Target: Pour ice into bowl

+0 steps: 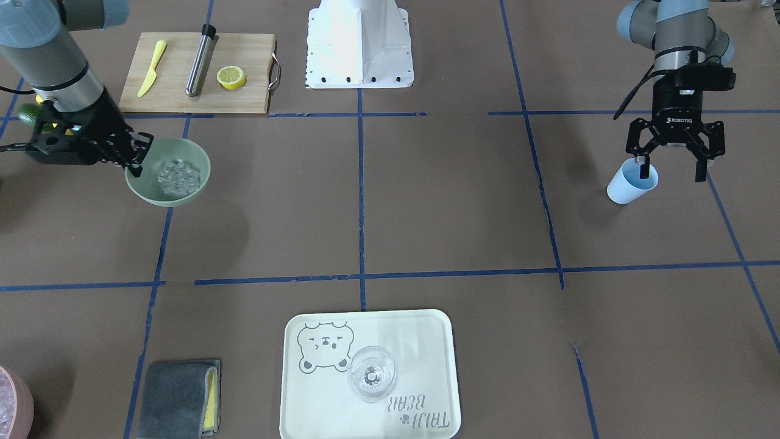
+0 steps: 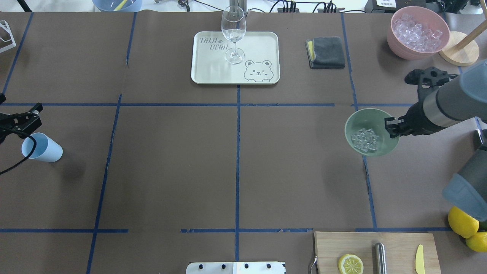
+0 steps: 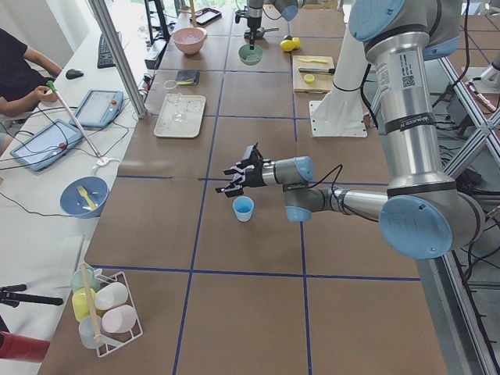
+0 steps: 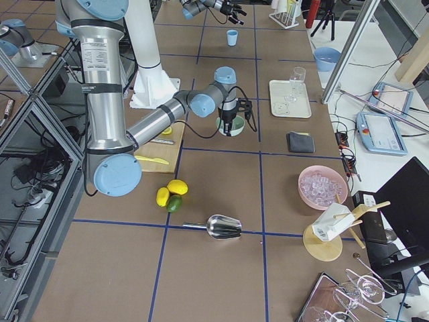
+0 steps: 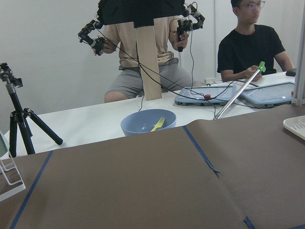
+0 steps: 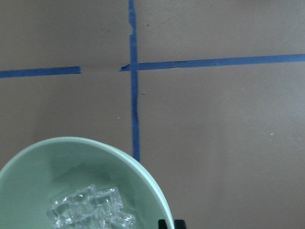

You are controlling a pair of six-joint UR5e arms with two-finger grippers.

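The pale mint-green bowl point(image 1: 190, 153) is held off the table and tilted, with a small heap of clear ice point(image 1: 178, 177) in its bottom. My right gripper point(image 1: 138, 163) is shut on the bowl's rim. The overhead view shows the same: right gripper point(image 2: 390, 127) on the bowl point(image 2: 364, 118), ice point(image 2: 365, 139) inside. The right wrist view shows the bowl point(image 6: 57, 162) and ice point(image 6: 90, 210) over blue tape lines. My left gripper point(image 1: 671, 175) is open and empty, just above a light-blue cup point(image 1: 627, 186) standing on the table.
A pink container point(image 2: 403, 45) full of ice stands far right. A tray point(image 2: 260, 45) holds a clear glass point(image 2: 233, 34). A cutting board point(image 1: 250, 55) carries a lemon half, knife and metal rod. Also here: a grey cloth point(image 1: 180, 396), lemons point(image 2: 462, 222), a metal scoop point(image 4: 224, 227).
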